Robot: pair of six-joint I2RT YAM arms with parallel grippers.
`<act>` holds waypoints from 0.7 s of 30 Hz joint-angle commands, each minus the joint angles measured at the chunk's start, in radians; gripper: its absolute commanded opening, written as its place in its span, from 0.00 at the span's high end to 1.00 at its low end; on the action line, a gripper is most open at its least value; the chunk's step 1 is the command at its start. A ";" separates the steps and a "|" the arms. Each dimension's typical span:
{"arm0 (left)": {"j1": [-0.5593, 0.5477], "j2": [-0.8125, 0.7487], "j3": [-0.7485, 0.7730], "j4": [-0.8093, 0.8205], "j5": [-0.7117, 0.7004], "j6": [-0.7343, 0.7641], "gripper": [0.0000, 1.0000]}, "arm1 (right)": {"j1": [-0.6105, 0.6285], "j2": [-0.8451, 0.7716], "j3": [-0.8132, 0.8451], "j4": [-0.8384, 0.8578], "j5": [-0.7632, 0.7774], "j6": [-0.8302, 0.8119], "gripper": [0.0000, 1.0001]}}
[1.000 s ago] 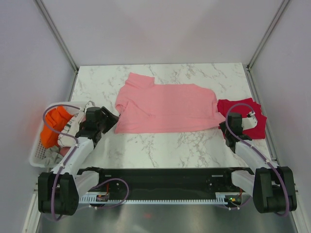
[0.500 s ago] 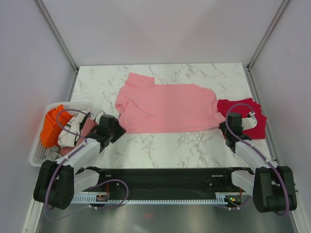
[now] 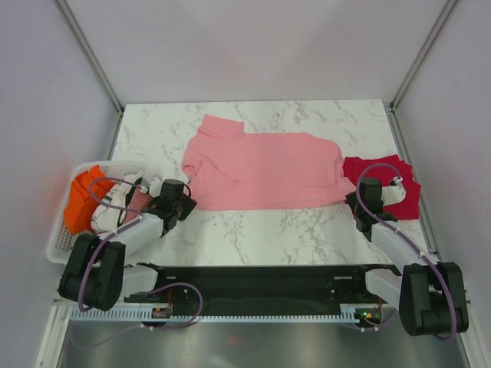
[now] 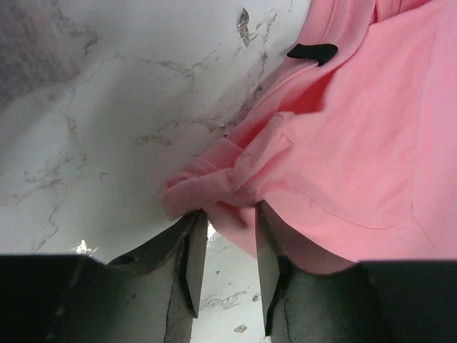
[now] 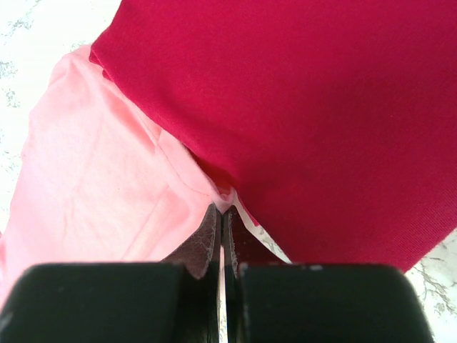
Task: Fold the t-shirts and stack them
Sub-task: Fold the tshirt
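Pink shirt (image 3: 261,172) spread flat mid table (image 3: 253,230), plain, light, limp, likely slides easily; best pinched at hem corners. Red shirt (image 3: 387,184) folded at table's right edge, touching pink. Left gripper (image 4: 227,243) half open, straddling bunched pink corner, not clamped. Right gripper (image 5: 220,218) closed tight, pinching pink's other hem corner

No text, brand, number or sign can be read on the pink t-shirt (image 3: 261,170), the red t-shirt (image 3: 383,180) or elsewhere.
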 commanded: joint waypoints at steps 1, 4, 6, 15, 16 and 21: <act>-0.001 0.057 0.005 0.023 -0.056 -0.085 0.61 | -0.004 -0.011 0.001 0.004 0.004 0.006 1.00; -0.001 0.085 0.022 0.022 -0.062 -0.100 0.90 | -0.004 -0.012 0.002 0.004 0.006 0.008 1.00; -0.001 0.077 0.021 0.023 -0.077 -0.102 0.98 | -0.002 -0.014 0.005 0.001 0.004 0.002 1.00; 0.045 0.039 0.320 -0.216 -0.068 0.038 0.98 | -0.002 -0.063 0.180 -0.112 0.000 0.002 1.00; 0.065 0.005 0.382 -0.223 -0.051 0.080 0.98 | -0.004 -0.075 0.220 -0.139 0.004 0.000 1.00; 0.080 -0.092 0.469 -0.285 -0.134 0.180 0.98 | -0.004 -0.155 0.251 -0.190 0.018 0.000 1.00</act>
